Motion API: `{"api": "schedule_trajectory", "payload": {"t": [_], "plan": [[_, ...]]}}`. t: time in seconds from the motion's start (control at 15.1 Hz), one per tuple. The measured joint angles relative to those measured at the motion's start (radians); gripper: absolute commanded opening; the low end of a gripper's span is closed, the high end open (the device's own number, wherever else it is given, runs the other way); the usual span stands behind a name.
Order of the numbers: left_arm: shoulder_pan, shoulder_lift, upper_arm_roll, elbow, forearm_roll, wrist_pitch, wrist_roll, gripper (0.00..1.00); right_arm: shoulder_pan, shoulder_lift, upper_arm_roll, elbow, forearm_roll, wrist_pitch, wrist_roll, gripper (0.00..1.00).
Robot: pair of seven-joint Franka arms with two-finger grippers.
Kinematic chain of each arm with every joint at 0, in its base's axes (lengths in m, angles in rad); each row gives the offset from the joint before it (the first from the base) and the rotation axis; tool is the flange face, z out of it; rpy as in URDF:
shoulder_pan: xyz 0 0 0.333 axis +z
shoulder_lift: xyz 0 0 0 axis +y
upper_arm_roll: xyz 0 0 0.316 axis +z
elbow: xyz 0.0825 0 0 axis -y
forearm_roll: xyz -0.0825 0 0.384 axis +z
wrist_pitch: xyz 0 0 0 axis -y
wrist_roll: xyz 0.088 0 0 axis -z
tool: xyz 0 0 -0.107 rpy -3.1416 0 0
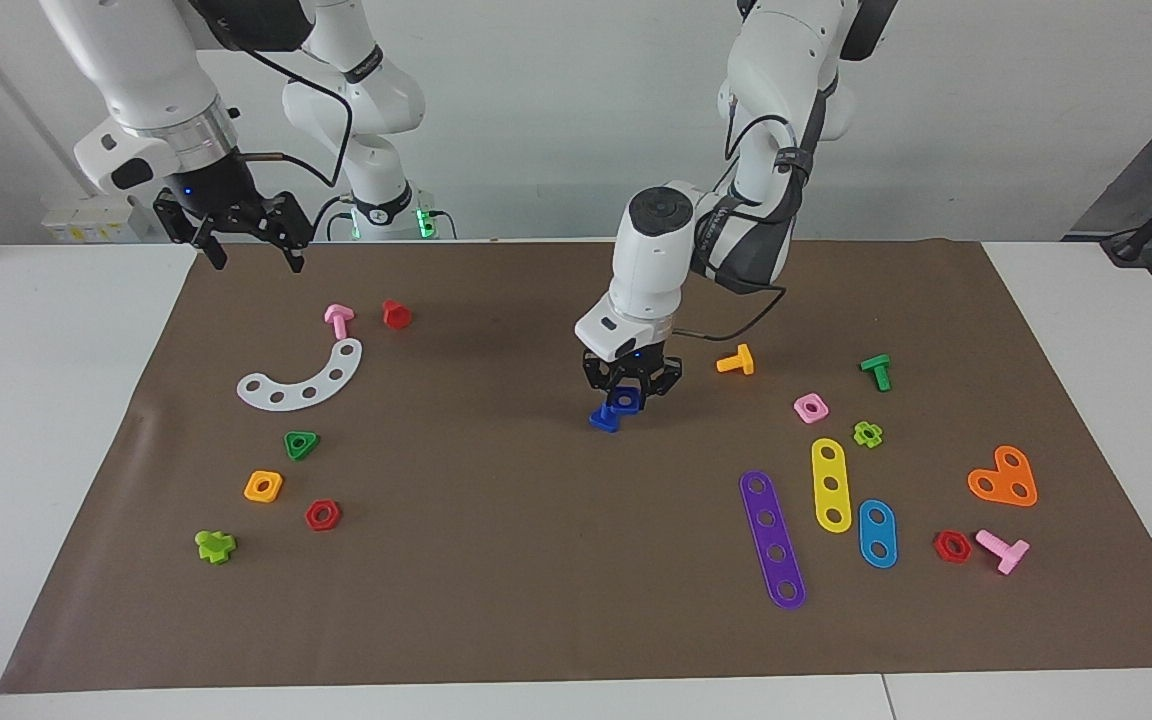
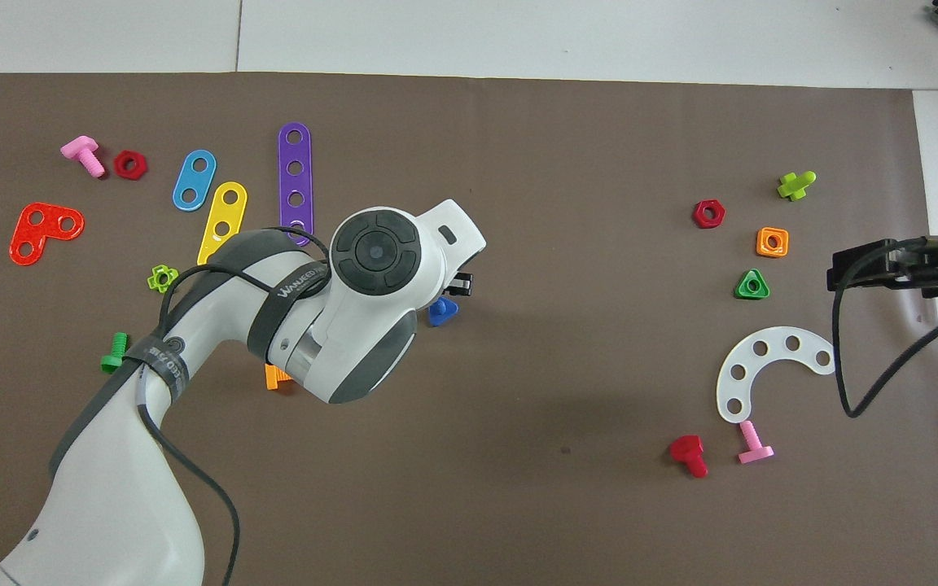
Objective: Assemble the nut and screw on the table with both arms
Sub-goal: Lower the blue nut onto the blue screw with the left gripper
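Note:
My left gripper (image 1: 628,397) is a little above the middle of the brown mat (image 1: 496,560), shut on the dark blue square nut (image 1: 623,399). The dark blue screw (image 1: 603,419) sits lower than the nut, on the mat; they are not joined. In the overhead view the left arm's wrist covers the gripper, and only a bit of the blue screw (image 2: 441,311) shows. My right gripper (image 1: 253,255) waits open and empty, raised over the mat's edge at the right arm's end; it also shows in the overhead view (image 2: 848,273).
An orange bolt (image 1: 736,361), pink nut (image 1: 811,407), green bolt (image 1: 876,371) and coloured strips (image 1: 774,540) lie toward the left arm's end. A white curved strip (image 1: 304,382), pink bolt (image 1: 338,320), red bolt (image 1: 396,314) and orange nut (image 1: 263,486) lie toward the right arm's end.

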Motion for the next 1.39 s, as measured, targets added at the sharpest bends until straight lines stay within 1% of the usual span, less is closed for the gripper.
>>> {"api": "schedule_trajectory", "payload": {"t": [0.4,1.39], "plan": [[-0.008,0.036,0.000,-0.006,0.000,0.033,-0.002,0.00,0.000,0.000,0.000,0.000,0.000,0.000,0.000,1.00],[-0.008,0.036,-0.003,-0.003,-0.022,0.003,-0.002,0.00,0.000,0.000,0.000,0.000,0.000,0.000,0.000,1.00]]}}
